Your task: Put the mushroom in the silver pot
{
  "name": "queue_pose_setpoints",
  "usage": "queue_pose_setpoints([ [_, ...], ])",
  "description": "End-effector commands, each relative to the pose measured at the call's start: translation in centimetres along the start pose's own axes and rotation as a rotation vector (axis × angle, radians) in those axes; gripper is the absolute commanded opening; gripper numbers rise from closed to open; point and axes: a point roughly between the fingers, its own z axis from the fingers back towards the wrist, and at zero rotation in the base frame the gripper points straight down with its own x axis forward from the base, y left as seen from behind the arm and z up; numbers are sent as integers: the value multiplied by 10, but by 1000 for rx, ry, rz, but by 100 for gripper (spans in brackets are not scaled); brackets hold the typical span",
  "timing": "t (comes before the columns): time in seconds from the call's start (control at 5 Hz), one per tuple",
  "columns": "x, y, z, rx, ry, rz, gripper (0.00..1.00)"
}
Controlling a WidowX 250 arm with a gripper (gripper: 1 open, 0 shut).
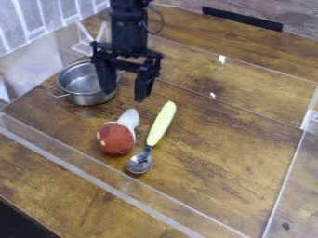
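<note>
The mushroom (115,138) lies on its side on the wooden table, reddish-brown cap toward the camera and white stem pointing back. The silver pot (84,84) stands behind it to the left, with nothing visible inside. My gripper (125,90) hangs open above the table, pointing down, between the pot and the mushroom. Its finger nearer the pot is just in front of the pot's right rim. Its fingers (143,86) hold nothing and are clear of the mushroom.
A spoon with a yellow-green handle (161,123) and metal bowl (139,165) lies just right of the mushroom. A clear plastic wall (74,163) runs along the table's front and sides. A white wire rack (89,42) stands behind the pot.
</note>
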Motion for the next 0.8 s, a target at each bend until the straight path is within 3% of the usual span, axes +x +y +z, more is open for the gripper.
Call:
queue_pose_setpoints([
  [0.0,-14,11,22,0,-92,43,100],
  [0.2,-22,17,10,-4,-74,80,100],
  [0.6,-17,15,-9,-22,-59,230,100],
])
